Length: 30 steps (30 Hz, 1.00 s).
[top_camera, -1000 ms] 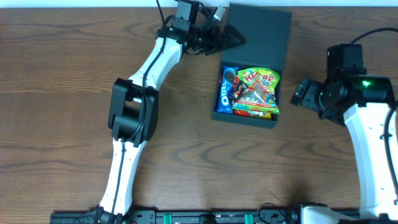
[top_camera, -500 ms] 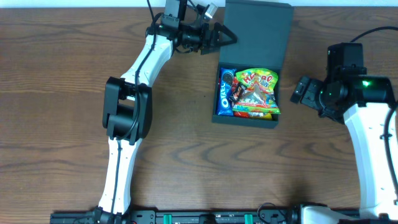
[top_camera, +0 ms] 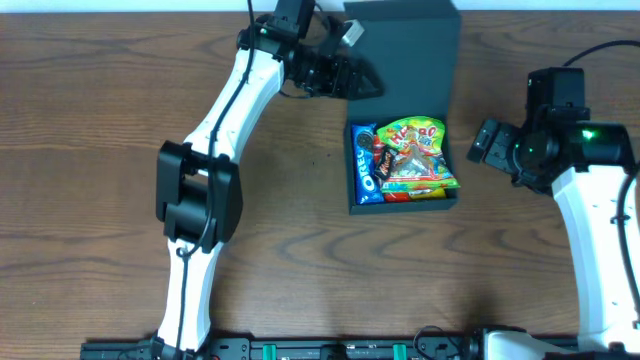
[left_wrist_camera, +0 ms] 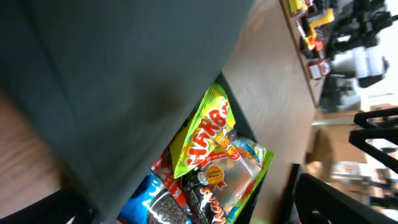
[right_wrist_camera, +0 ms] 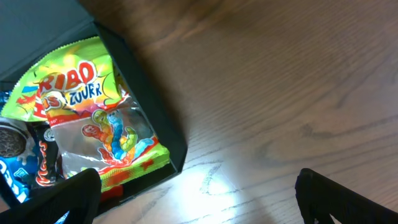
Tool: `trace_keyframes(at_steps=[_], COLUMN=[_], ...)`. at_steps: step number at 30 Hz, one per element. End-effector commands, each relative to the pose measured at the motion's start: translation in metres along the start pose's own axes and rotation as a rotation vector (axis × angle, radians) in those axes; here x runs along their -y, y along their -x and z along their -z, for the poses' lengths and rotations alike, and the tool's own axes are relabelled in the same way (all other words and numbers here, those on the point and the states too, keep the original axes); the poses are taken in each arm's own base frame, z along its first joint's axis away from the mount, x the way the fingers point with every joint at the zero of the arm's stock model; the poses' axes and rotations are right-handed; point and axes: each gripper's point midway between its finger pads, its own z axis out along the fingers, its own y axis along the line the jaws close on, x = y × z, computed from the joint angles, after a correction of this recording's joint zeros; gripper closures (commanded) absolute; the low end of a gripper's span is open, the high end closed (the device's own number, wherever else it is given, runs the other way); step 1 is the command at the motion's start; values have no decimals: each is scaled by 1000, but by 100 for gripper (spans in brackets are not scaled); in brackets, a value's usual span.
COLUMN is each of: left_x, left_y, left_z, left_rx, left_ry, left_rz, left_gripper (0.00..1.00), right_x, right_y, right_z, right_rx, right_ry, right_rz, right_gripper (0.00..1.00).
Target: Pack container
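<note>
The container (top_camera: 400, 206) is full of snacks with its lid (top_camera: 410, 50) open. Our left end effector (top_camera: 368, 82) is spread wide and empty at the lid's left edge, and the right end effector (top_camera: 480, 148) is wide and empty off the container's right side. We'd push the flap over slowly so the gummy bag (top_camera: 418, 150) doesn't snag.

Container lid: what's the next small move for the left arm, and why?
Probably nudge the left gripper against the flap lid and tip it forward over the container. The Haribo bag and Oreo pack already sit inside, the lid stands open, and the open gripper is at its left edge.
</note>
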Motion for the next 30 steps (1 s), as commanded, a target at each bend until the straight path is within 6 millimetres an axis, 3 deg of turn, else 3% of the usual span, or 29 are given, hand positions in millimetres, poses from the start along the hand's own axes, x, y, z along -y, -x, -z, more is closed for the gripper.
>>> trace_keyframes(at_steps=[1, 6, 13, 18, 22, 26, 30], left_x=[34, 41, 78, 99, 79, 38, -12], left_y=[11, -1, -25, -52, -51, -26, -19], left_z=[21, 38, 56, 52, 50, 70, 87], left_rx=[37, 6, -60, -151, -160, -51, -5], left_ry=[10, 95, 122, 136, 293, 443, 427], left_rz=[-112, -90, -139, -177, -178, -59, 119], left_gripper=[4, 4, 4, 4, 5, 5, 5], right_x=[6, 7, 6, 3, 4, 10, 13], right_y=[-6, -12, -9, -5, -1, 1, 2], right_z=[-7, -16, -18, 5, 35, 57, 61], right_rx=[-21, -34, -20, 40, 144, 222, 241], right_ry=[-23, -29, -21, 27, 71, 80, 74], right_rz=[-16, -14, -16, 19, 27, 17, 13], right_gripper=[1, 1, 1, 1, 1, 1, 1])
